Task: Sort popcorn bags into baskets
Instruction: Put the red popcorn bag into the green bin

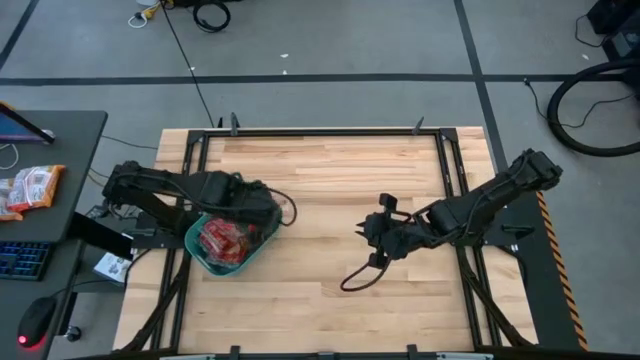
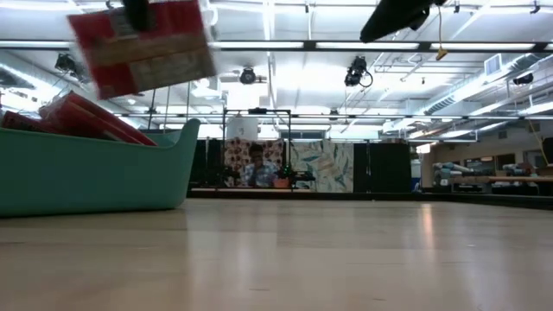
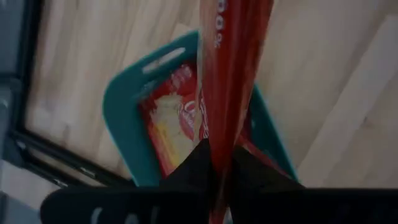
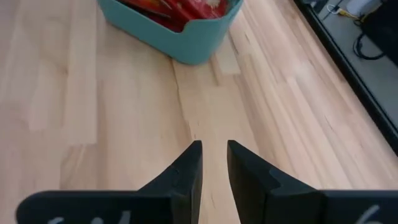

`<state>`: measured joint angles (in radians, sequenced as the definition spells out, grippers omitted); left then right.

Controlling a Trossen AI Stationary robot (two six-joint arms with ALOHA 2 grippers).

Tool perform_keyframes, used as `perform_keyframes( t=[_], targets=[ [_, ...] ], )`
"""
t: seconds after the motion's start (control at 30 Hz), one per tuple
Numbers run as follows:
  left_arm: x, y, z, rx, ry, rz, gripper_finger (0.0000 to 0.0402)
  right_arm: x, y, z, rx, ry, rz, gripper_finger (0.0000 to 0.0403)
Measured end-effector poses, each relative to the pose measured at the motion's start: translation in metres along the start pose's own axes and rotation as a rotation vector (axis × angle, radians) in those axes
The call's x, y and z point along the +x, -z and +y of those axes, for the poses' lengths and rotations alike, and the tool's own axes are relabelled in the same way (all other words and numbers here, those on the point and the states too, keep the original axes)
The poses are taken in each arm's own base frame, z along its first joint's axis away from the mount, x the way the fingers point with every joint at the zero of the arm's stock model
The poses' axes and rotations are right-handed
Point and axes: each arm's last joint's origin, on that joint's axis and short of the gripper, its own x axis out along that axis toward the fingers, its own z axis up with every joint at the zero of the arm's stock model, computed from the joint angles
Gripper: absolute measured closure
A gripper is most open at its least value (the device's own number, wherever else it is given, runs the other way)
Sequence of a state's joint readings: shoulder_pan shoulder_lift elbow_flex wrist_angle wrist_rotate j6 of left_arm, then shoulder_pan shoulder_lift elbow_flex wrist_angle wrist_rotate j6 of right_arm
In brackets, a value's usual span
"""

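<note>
My left gripper (image 3: 216, 177) hangs over the teal basket (image 1: 196, 243) and is shut on one red popcorn bag (image 2: 143, 50), which shows high in the low view, above the basket (image 2: 86, 173). Several more red bags (image 1: 225, 240) lie inside the basket, some leaning on its wall (image 2: 95, 121). In the high view the left arm hides the held bag. My right gripper (image 4: 214, 152) hovers over bare wood right of the basket, its fingers a narrow gap apart and touching nothing. My left gripper pinches the popcorn bag between its two fingers at one edge (image 3: 219, 158), coming from above and pointing down. The bag shows edge-on in the left wrist view. It hangs below the fingers, slightly tilted, lifted clear above the basket's open top (image 3: 161, 59).
The wooden tabletop (image 1: 330, 180) lies bare between the basket and my right gripper (image 1: 378, 232). A black cable (image 1: 355, 278) loops in the air from the right arm. A side desk with a keyboard and more packets (image 1: 30, 188) stands left of the table.
</note>
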<state>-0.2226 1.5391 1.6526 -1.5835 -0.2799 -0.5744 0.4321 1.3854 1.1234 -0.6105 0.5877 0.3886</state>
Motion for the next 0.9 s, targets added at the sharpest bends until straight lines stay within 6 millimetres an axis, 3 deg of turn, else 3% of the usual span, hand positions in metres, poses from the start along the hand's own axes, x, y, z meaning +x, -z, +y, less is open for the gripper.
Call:
perform_keyframes(
  t=[0.37,0.9],
  targets=[
    [0.049,-0.002,0.025,-0.107,0.021,0.231,0.0376,0.001,0.004,0.008,0.001,-0.032,-0.029,0.0323],
    [0.053,-0.007,0.076,-0.19,0.116,0.266,0.0377,0.001,0.004,0.008,-0.009,-0.032,-0.035,0.0323]
  ],
)
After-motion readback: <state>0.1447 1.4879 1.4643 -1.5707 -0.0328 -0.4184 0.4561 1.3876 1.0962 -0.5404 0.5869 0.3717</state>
